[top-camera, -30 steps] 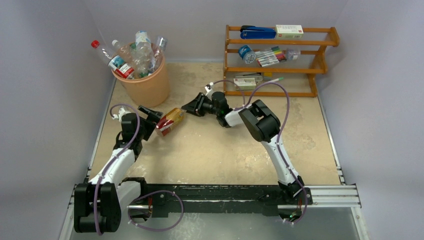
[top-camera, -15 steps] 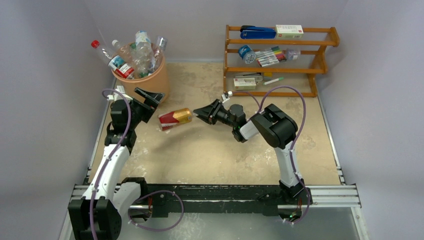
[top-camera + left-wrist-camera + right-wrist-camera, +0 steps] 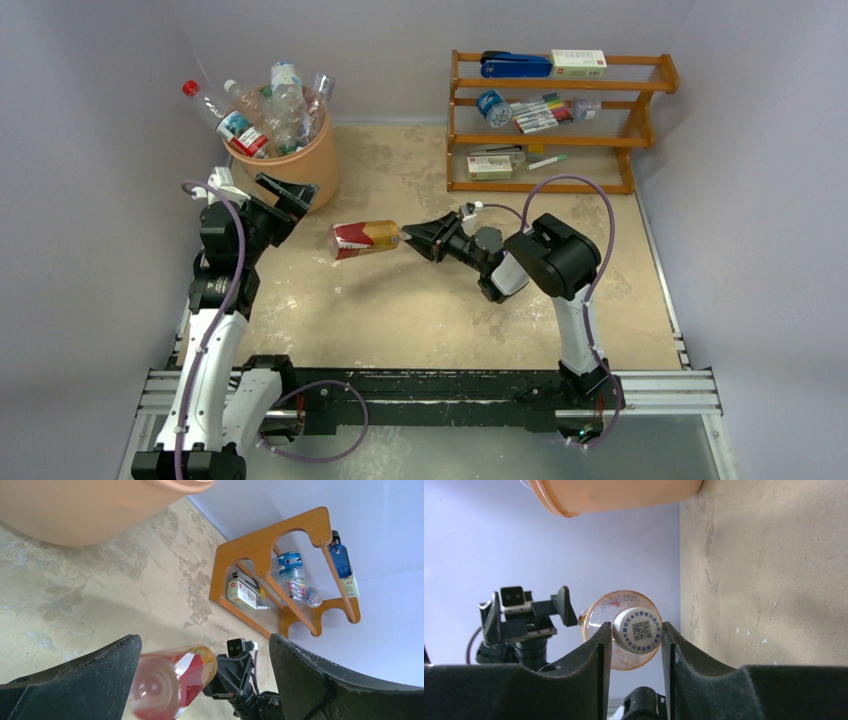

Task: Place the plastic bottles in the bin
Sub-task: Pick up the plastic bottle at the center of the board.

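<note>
Top external: near edge, metal rail (image 3: 660,388) with both arm bases on it. Bare stretch of tan table (image 3: 420,310) past that.

Mid-table: right gripper (image 3: 407,238) reaches left, jaws clamped on the white cap (image 3: 640,630) of the red-and-gold bottle (image 3: 365,237). Right wrist view confirms it: cap pinched between both fingers (image 3: 596,665), bottle body sticking straight out beyond them. Bottle lies roughly level, base pointing left, and its shadow on the table sits a bit nearer, so it looks lifted.

Left gripper (image 3: 298,200) sits left of the bottle, jaws wide apart and holding nothing, apart from the bottle. In left wrist view the bottle's blurred base shows between the spread fingers (image 3: 75,680); can't tell contact from there.

In the way: left gripper sits between the bottle and the bin (image 3: 300,172), just beside the bin's near wall. Bin stands far left, already heaped: bottles in the bin (image 3: 272,108) poke above the rim, and a red-capped one (image 3: 205,105) leans out left.

Far right: wooden rack (image 3: 640,125) against the back wall with markers (image 3: 540,110), small boxes, and a blue item (image 3: 515,65) on top. Well apart from both grippers.
</note>
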### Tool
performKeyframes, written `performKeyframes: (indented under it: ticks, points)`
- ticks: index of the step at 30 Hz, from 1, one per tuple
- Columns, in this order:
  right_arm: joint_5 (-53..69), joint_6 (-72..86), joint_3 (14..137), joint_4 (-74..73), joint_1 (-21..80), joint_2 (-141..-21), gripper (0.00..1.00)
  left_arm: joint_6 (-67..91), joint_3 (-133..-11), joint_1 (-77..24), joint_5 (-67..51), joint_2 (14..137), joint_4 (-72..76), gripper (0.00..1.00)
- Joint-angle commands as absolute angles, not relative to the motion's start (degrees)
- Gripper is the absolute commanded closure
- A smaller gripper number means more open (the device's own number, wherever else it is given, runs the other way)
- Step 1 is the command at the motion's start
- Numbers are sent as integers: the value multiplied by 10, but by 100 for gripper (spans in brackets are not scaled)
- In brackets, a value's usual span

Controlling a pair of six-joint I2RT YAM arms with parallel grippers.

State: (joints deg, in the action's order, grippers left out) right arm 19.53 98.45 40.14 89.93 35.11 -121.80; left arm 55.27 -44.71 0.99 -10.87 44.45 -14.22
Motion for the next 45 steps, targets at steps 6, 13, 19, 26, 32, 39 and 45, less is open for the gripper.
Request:
performKeyframes:
  ticks: [6, 13, 19, 26, 32, 39, 45]
  points:
    - [137, 1065, 456, 1037, 349, -1210, 73, 580, -437, 9, -175, 455, -52, 0]
    - [126, 1092, 501, 1041, 350, -1213, 73, 566, -441, 9, -170, 455, -68, 0]
    - [126, 1098, 527, 1021, 360, -1213, 74, 583, -423, 8, -184, 460, 2, 0]
    - [119, 1111, 549, 1022, 378, -1224, 74, 584, -420, 8, -192, 470, 40, 0]
    - [115, 1110, 571, 1002, 391, -1229, 74, 589, -402, 7, -183, 462, 74, 0]
    - [107, 1117, 592, 993, 403, -1242, 74, 574, -396, 7, -179, 460, 65, 0]
    - [104, 1116, 612, 964, 408, -1245, 74, 565, -389, 7, -170, 453, 55, 0]
